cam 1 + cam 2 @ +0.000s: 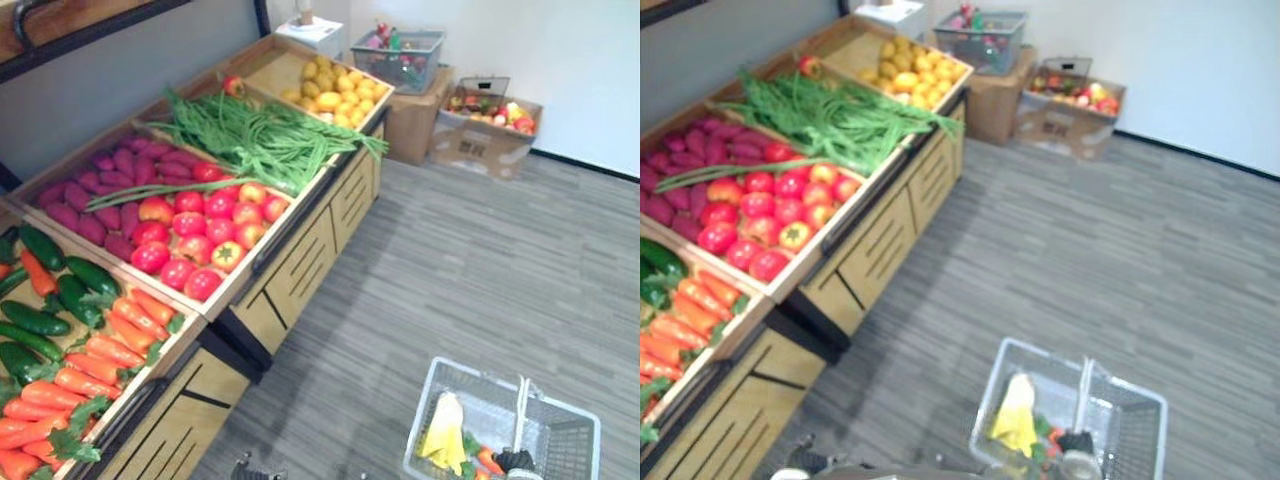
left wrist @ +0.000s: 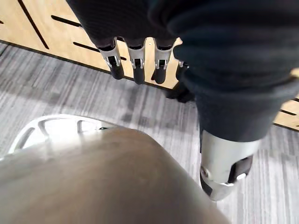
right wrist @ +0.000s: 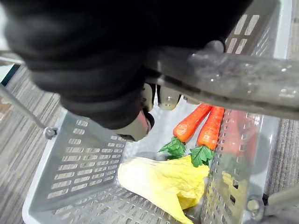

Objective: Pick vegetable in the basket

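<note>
My right hand (image 3: 138, 127) is curled round the handle (image 3: 243, 79) of the basket (image 3: 70, 168); two carrots (image 3: 191, 123) and a yellow cabbage (image 3: 163, 182) lie inside. My left hand (image 2: 135, 65) hangs relaxed, holding nothing.

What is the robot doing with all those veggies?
The robot is shopping at a wooden stand full of vegetables. Its right hand is curled round the handle of a grey basket. Inside the basket lie two carrots and a yellow leafy vegetable. Its left hand hangs open beside the stand, holding nothing. No hand is reaching for the tomatoes or green beans right now.
</note>
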